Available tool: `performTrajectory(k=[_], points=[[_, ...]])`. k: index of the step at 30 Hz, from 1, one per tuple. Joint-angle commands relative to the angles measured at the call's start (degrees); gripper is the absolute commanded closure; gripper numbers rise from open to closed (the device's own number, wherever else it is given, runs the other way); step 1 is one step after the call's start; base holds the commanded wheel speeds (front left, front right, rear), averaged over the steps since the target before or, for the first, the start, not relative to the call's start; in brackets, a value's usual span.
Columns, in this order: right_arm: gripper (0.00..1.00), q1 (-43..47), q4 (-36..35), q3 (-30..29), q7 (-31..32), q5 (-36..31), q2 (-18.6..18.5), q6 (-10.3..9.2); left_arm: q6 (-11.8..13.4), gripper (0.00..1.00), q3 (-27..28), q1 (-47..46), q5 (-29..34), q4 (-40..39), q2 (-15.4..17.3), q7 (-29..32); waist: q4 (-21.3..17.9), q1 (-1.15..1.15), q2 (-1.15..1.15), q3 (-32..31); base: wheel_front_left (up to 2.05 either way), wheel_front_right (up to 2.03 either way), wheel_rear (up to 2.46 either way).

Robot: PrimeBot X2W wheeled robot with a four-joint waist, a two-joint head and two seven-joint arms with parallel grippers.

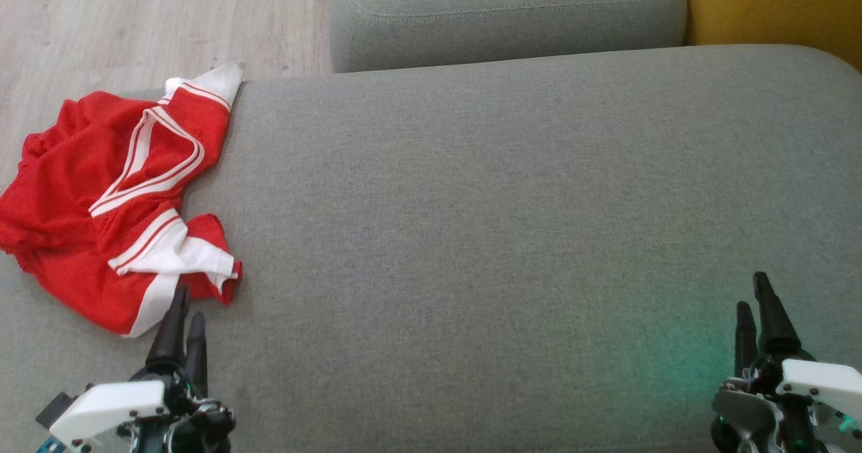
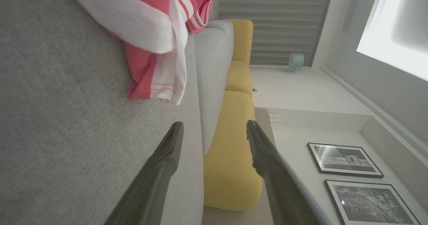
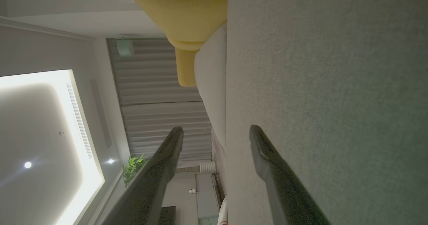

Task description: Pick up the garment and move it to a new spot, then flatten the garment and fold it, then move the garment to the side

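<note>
Over on the left, the red garment (image 1: 81, 197) lies crumpled in a heap on the left end of the grey seat cushion (image 1: 471, 237). Its white bands with red stripes are twisted through the middle, and one white corner points toward the far side, where pale wooden floor (image 1: 135, 22) shows beyond the seat's edge. Part of the cloth seems to drape over that left edge.

Just near of the heap, the left claw (image 1: 188, 305) points at the garment's white hem. Its wrist view shows the two dark fingers (image 2: 167, 151) spread apart with nothing between them, and the red and white cloth lying a little ahead of the tips.

Across the middle the seat cushion is bare grey fabric, and a second grey cushion (image 1: 505, 15) sits against its far edge.

At the near right, the right claw (image 1: 752, 291) hangs over the plain cushion, well apart from the garment. Its fingers likewise stand apart and hold nothing. A faint green glow falls on the fabric beside it. A yellow cushion (image 1: 774, 9) fills the far right corner.
</note>
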Motion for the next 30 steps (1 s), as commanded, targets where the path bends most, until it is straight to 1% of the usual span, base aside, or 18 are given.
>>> performTrajectory(k=[1, 9, 15, 21, 22, 30], points=[[0.00, -2.1, -2.1, 0.5, -0.5, -0.5, -0.1, 0.00, -0.2, 0.00, -0.4, -2.7, 0.4, -2.2, 0.6, -0.5, 0.0, 0.00, 0.00, 0.0, 0.00, 0.00, 0.00], [0.00, -1.7, -2.9, 1.9, -2.0, -3.6, -0.3, -0.01, 0.0, 0.00, -1.2, -2.4, 1.8, -2.7, 0.6, -2.0, 0.1, 0.00, 0.00, -0.2, 0.00, 0.00, 0.00], [0.00, -1.5, -3.7, 2.6, -3.0, -8.6, -0.5, -0.01, 0.6, 0.00, -1.6, -2.3, 4.9, -3.2, 0.6, -3.0, 0.2, 0.00, 0.00, -0.3, 0.00, 0.00, 0.00], [0.00, -1.4, -4.8, 3.0, -4.0, -15.3, -0.5, -0.01, 1.6, 0.00, -2.1, -2.1, 9.8, -3.8, 0.6, -4.0, 0.3, 0.00, 0.00, -0.5, 0.00, 0.00, 0.00], [0.00, -1.4, -4.8, 3.0, -4.0, -15.3, -0.5, -0.01, 1.6, 0.00, -2.1, -2.1, 9.8, -3.8, 0.6, -4.0, 0.3, 0.00, 0.00, -0.5, 0.00, 0.00, 0.00], [0.00, -1.2, -6.2, 4.0, -5.4, -23.8, -0.5, -0.01, 3.4, 0.00, -3.9, -1.8, 18.2, -3.6, 0.9, -5.3, 0.4, 0.00, 0.00, -0.8, 0.00, 0.00, 0.00]])
